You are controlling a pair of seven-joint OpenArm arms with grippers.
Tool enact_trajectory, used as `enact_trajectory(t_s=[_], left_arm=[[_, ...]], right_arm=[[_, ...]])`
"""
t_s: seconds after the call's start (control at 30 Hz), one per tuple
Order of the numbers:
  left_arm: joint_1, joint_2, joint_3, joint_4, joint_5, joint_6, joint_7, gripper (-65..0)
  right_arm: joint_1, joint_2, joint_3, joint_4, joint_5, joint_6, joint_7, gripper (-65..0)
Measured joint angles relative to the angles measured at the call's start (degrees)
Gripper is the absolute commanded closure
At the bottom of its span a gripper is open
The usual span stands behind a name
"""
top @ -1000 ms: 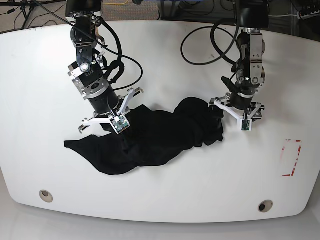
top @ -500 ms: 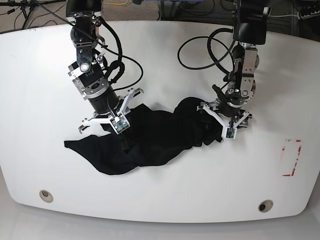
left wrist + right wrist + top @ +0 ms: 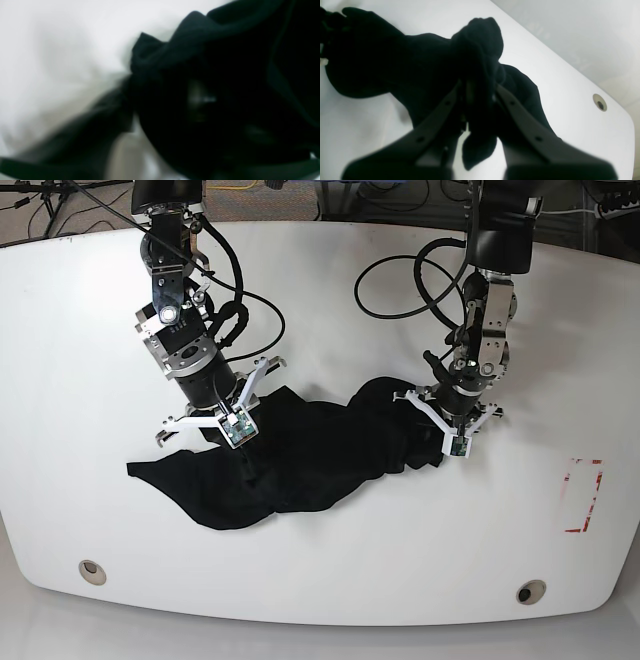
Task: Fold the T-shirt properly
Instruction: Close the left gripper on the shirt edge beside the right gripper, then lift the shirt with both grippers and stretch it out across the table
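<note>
The black T-shirt lies crumpled in a long heap across the middle of the white table. My right gripper stands at the heap's left part. In the right wrist view its fingers are shut on a raised fold of the T-shirt. My left gripper is down at the heap's right end. The left wrist view is blurred, with black cloth filling its right side. The fingers are not distinct there, so I cannot tell how the jaws stand. No white lettering shows.
Two round holes sit near the table's front edge; one also shows in the right wrist view. A red outline mark is at the right. Black cables loop behind the arms.
My left gripper has moved left from beside the shirt's right end onto it. The right arm and its hold on the cloth have not moved.
</note>
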Motion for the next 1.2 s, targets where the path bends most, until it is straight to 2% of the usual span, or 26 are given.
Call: enact_trajectory(t_s=[0.03, 0.3, 0.47, 0.63, 0.9, 1.1, 1.2], left_arm=[[-0.02, 0.02, 0.00, -0.20, -0.04, 0.00, -0.09, 0.0], [-0.02, 0.02, -0.07, -0.83, -0.24, 0.00, -1.05, 0.0], [3.50, -1.07, -1.49, 5.01, -0.74, -0.94, 0.61, 0.0], [5.66, -2.45, -5.18, 11.56, -0.15, 0.50, 1.14, 0.0], [5.60, -2.89, -8.15, 18.73, -0.11, -0.35, 0.66, 0.0], [4.87, -5.27, -9.07, 23.87, 0.02, 0.04, 1.36, 0.0], [3.17, -6.58, -9.42, 27.08, 0.02, 0.04, 1.46, 0.0]], right_arm=[[0.00, -0.02, 0.11, 0.00, 0.00, 0.00, 0.00, 0.0], [0.90, -1.44, 5.05, -0.44, -0.02, 0.00, -0.13, 0.0], [2.34, -2.19, 8.85, -0.66, 0.00, 0.02, 0.02, 0.0], [5.09, -2.21, 10.93, -0.81, 0.00, 0.17, -0.33, 0.0], [10.16, -1.86, 11.37, -0.81, -0.02, 0.22, -0.13, -0.2], [14.47, -1.73, 11.56, -1.42, -0.04, 0.22, -0.50, -0.2], [16.50, -0.68, 11.26, -1.46, 0.00, 0.24, -0.39, -0.2]])
